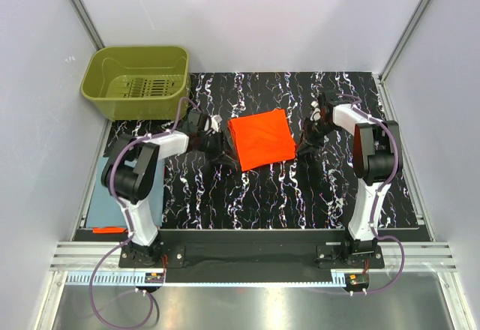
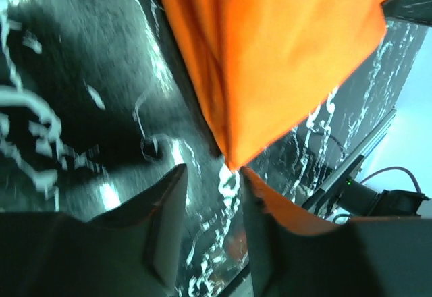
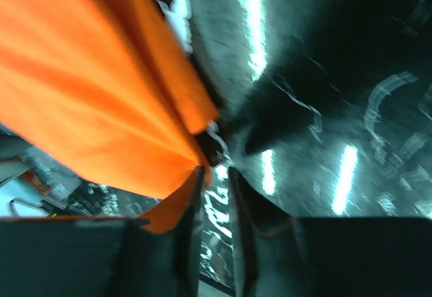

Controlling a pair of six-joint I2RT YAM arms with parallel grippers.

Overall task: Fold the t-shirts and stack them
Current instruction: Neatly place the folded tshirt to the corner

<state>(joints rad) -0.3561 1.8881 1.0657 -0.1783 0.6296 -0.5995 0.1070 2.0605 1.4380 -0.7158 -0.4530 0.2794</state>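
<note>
Top external: you're looking at both arms reaching in over the black marbled mat (image 1: 247,202), one on each side of the orange t-shirt (image 1: 261,139).
Left arm: it's bending at the elbow and leaning right, with the left gripper (image 1: 216,148) sitting low at the shirt's left edge.
Right arm: it's folding at the elbow and angling left, with the right gripper (image 1: 309,141) sitting low at the shirt's right edge.
Orange t-shirt: it's lying as a flat folded square, slightly turned, between the two grippers.
Blue-grey t-shirt (image 1: 96,195): it's lying flat beside the mat's left edge, well apart from both grippers and partly hidden by the left arm.
Basket (image 1: 139,82): it's sitting at the far left corner.
Left wrist: the jaws are standing partly apart. A corner of the orange cloth is ending right at the mouth of the gap, and orange is showing along one finger (image 2: 270,229). Nothing is being clamped.
Right wrist: the jaws are standing only narrowly apart, with the mat showing through the gap. A cloth corner is touching one fingertip (image 3: 197,175), but nothing is being pinched.
</note>
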